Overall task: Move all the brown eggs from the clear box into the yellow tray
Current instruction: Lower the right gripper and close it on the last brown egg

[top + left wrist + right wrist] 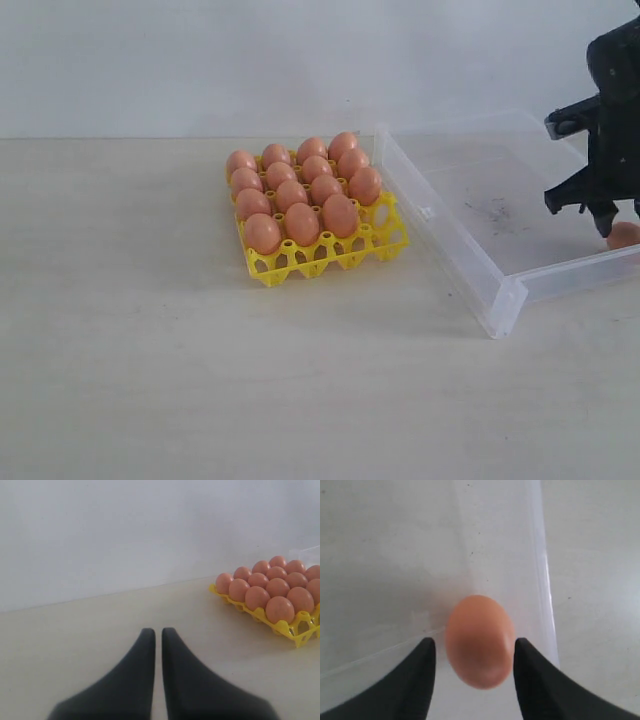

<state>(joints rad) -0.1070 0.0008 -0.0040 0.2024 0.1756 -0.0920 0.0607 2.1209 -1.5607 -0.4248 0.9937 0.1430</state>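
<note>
clear box (480, 190): far right end cut off by frame | yellow tray (300, 262): just beside it, mostly filled with brown eggs (302, 222) | right gripper (474, 646): jaws astride loose egg (479, 640) by box wall, contact unclear | left gripper (158, 634): jaws nearly touching, empty

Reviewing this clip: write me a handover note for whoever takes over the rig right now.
Left gripper: shut, empty, clear of the yellow tray.
Right gripper: jaws astride the last brown egg in the clear box, contact unclear.
Done: fifteen eggs sit in the tray.
Left: place that egg in the empty corner cup.
</note>
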